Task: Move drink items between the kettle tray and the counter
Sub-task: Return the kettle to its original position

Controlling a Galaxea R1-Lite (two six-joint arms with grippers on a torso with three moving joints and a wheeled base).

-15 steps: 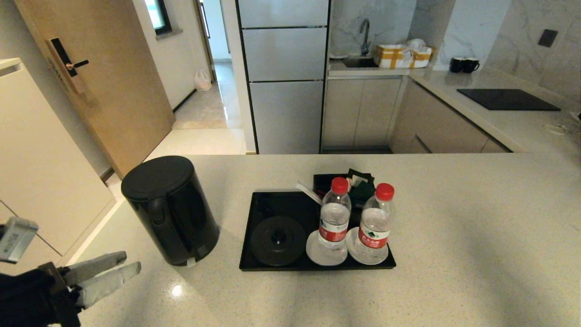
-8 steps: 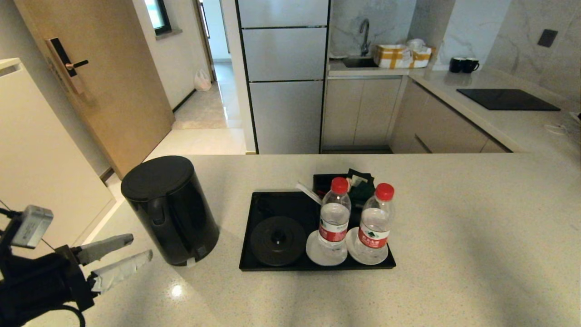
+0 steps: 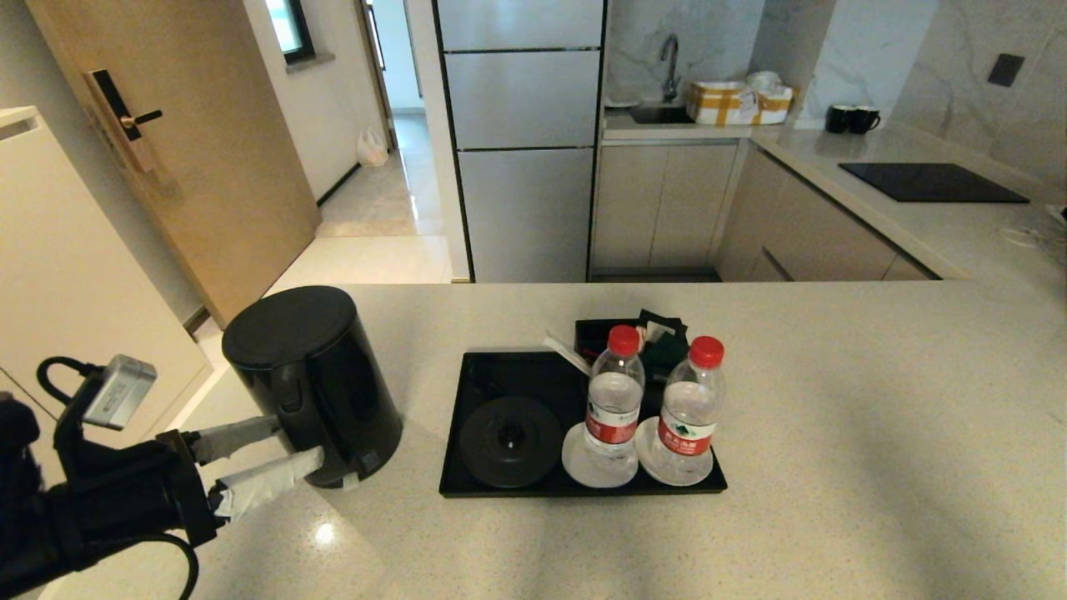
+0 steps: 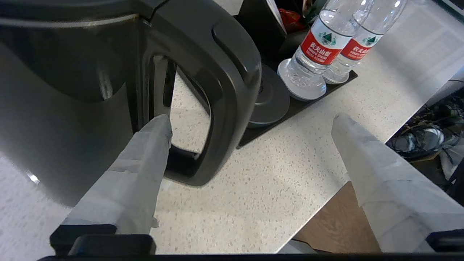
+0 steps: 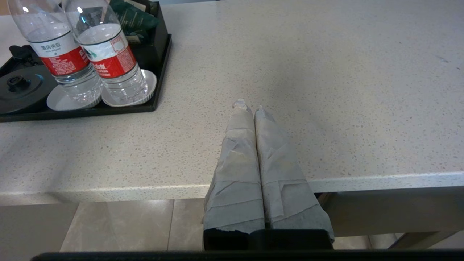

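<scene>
The matte-black kettle [image 3: 313,383] stands on the beige counter [image 3: 834,417], left of the black kettle tray [image 3: 500,375]. Its round base disc [image 3: 510,440] lies bare on the tray. Two red-capped water bottles [image 3: 614,392] [image 3: 690,408] stand on the tray's right half. My left gripper [image 3: 298,442] is open at the kettle's lower near side. In the left wrist view one fingertip [image 4: 159,127] reaches the gap behind the kettle handle [image 4: 232,72], and the handle sits between the fingers, not clamped. My right gripper [image 5: 248,107] is shut and empty over the counter's front edge, right of the bottles [image 5: 108,54].
Each bottle rests on a white saucer [image 3: 596,471]. A small black box of sachets [image 3: 658,337] sits on the tray's back right part. The kettle stands close to the counter's left edge [image 3: 200,392]. A far counter carries a black cooktop [image 3: 929,182] and two mugs [image 3: 850,119].
My left gripper has advanced to the right toward the kettle, its fingers spreading, and its tips now reach the kettle's handle. Kettle, bottles and tray have not moved.
</scene>
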